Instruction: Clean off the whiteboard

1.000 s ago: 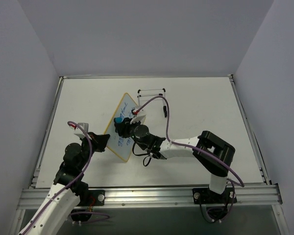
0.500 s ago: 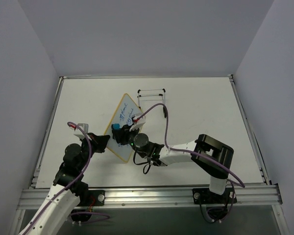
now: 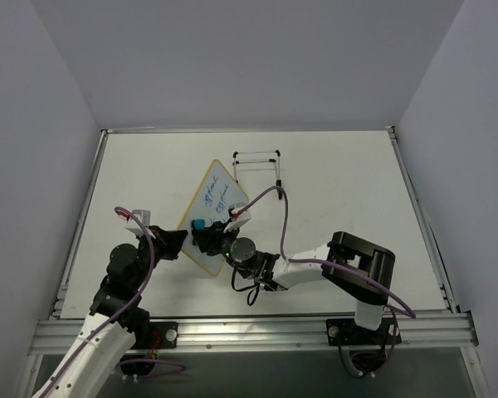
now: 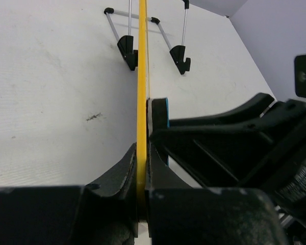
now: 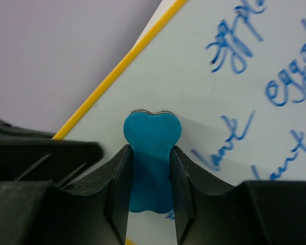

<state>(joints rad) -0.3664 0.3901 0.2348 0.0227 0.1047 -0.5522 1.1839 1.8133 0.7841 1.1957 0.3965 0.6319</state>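
While the left arm steadies it, the whiteboard is held tilted above the surface, left of centre, with its far corner near a wire stand. The left tool is clenched on the board's yellow frame at the near-left edge. The right tool grips a small blue eraser, which is pressed to the board face beside that edge. Blue handwriting covers the far portion, and the strip by the frame looks clean.

Judgement: wiping is under way and partly done. The next stroke calls for carrying the eraser across the script toward the far corner, with even pressure and a firm left hold.
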